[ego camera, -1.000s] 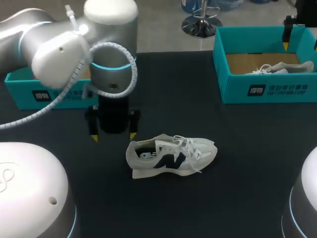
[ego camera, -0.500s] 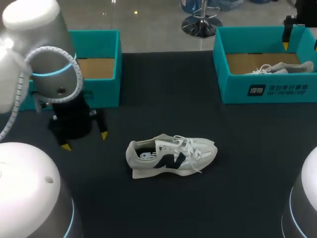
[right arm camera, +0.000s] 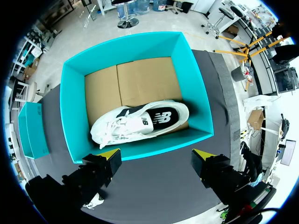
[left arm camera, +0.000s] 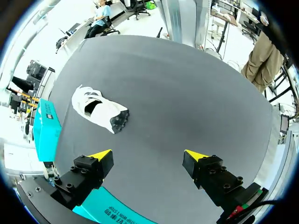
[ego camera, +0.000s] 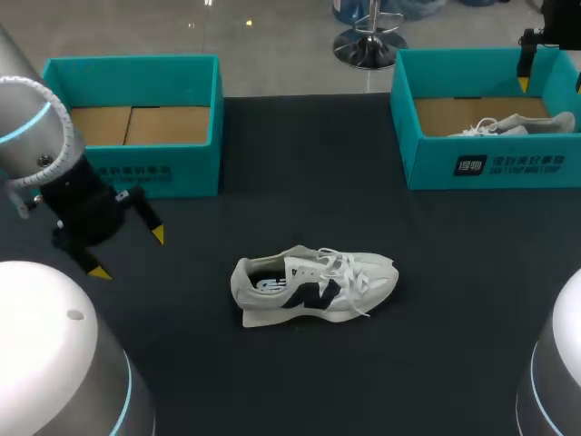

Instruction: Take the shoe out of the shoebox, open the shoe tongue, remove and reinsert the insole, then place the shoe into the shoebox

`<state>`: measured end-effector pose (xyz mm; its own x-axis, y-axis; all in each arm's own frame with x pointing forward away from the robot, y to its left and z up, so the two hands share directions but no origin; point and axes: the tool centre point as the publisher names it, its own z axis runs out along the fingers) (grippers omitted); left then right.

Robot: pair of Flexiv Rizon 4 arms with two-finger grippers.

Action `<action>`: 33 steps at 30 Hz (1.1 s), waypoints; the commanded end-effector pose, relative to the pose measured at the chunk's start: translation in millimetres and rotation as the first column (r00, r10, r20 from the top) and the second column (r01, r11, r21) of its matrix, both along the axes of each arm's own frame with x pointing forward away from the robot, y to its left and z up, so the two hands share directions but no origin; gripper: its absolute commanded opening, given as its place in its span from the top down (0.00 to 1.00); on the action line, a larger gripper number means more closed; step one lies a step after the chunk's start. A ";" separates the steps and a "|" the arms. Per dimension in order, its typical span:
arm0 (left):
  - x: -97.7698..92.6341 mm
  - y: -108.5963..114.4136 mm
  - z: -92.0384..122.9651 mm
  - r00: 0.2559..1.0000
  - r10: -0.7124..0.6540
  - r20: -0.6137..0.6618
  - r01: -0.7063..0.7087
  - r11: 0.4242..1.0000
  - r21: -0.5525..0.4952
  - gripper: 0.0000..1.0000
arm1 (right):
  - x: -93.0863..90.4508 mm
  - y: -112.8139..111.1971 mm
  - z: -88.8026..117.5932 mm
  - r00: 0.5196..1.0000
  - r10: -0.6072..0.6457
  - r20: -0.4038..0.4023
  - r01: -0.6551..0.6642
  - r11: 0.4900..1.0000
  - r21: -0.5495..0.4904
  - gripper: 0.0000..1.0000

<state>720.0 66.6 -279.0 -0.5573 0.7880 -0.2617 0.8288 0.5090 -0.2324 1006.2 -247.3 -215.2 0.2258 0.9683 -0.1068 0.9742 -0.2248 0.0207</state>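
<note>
- Sneaker position first: the white lace-up sneaker with a dark side emblem (ego camera: 313, 289) lies at the lower middle of the head view. Its toe points to the right and its heel opening to the left, so I judge that opening the tongue is the step in hand.
- The left pincer (ego camera: 127, 252) hangs at the middle left, well apart from the sneaker. Its yellow tips are spread wide and nothing is between them.
- The right pincer (right arm camera: 155, 154) is also spread and holds nothing. It hovers over the teal cardboard box at the upper right (ego camera: 481, 163), where a second white sneaker (ego camera: 513, 124) lies on the brown bottom.
- To do this step well, I would let one pincer press on the heel so the sneaker cannot slide. The other should come from above to the white laces (ego camera: 349, 272) and pull the tongue up and toward the toe. I cannot make out the tongue itself under the laces.
- The fingers should close only on the tongue edge, because a loose lace may catch on a tip.
- The dark matte worktop (ego camera: 300, 182) looks flat and smooth, so I think the light sneaker can slide easily.
- The empty teal cardboard box at the upper left (ego camera: 136, 173) and the other box both stand well apart from the sneaker, which leaves room for both arms.
</note>
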 end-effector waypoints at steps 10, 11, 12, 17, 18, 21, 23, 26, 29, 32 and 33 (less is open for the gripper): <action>1.4 -4.9 -9.0 0.790 0.318 -0.525 -0.521 0.799 -0.300 0.00 | 1.0 -0.1 0.2 1.000 0.000 -0.002 0.000 1.000 0.000 0.00; -0.7 -5.6 -11.4 0.784 0.312 -0.537 -0.519 0.803 -0.291 0.00 | 1.0 -0.1 0.2 1.000 0.000 -0.002 0.000 1.000 0.000 0.00; -3.6 -7.3 -13.8 0.786 0.297 -0.542 -0.500 0.821 -0.276 0.00 | 1.0 -0.1 0.2 1.000 0.000 -0.002 0.000 1.000 0.000 0.00; -3.6 -7.3 -13.8 0.786 0.297 -0.542 -0.500 0.821 -0.276 0.00 | 1.0 -0.1 0.2 1.000 0.000 -0.002 0.000 1.000 0.000 0.00; -3.6 -7.3 -13.8 0.786 0.297 -0.542 -0.500 0.821 -0.276 0.00 | 1.0 -0.1 0.2 1.000 0.000 -0.002 0.000 1.000 0.000 0.00; -3.6 -7.3 -13.8 0.786 0.297 -0.542 -0.500 0.821 -0.276 0.00 | 1.0 -0.1 0.2 1.000 0.000 -0.002 0.000 1.000 0.000 0.00; -3.6 -7.3 -13.8 0.786 0.297 -0.542 -0.500 0.821 -0.276 0.00 | 1.0 -0.1 0.2 1.000 0.000 -0.002 0.000 1.000 0.000 0.00; -3.6 -7.3 -13.8 0.786 0.297 -0.542 -0.500 0.821 -0.276 0.00 | 1.0 -0.1 0.2 1.000 0.000 -0.002 0.000 1.000 0.000 0.00; 3.5 -6.1 -24.3 0.720 0.349 -0.600 -0.618 0.715 -0.326 0.00 | 1.0 -0.1 0.2 1.000 0.000 -0.002 0.000 1.000 0.000 0.00; 1.8 -10.5 -32.0 0.656 0.384 -0.650 -0.700 0.631 -0.335 0.00 | 1.0 -0.1 0.2 1.000 0.000 -0.002 0.000 1.000 0.000 0.00; 1.1 -13.4 -34.7 0.611 0.410 -0.677 -0.743 0.592 -0.311 0.00 | 1.0 -0.1 0.2 1.000 0.000 -0.002 0.000 1.000 0.000 0.00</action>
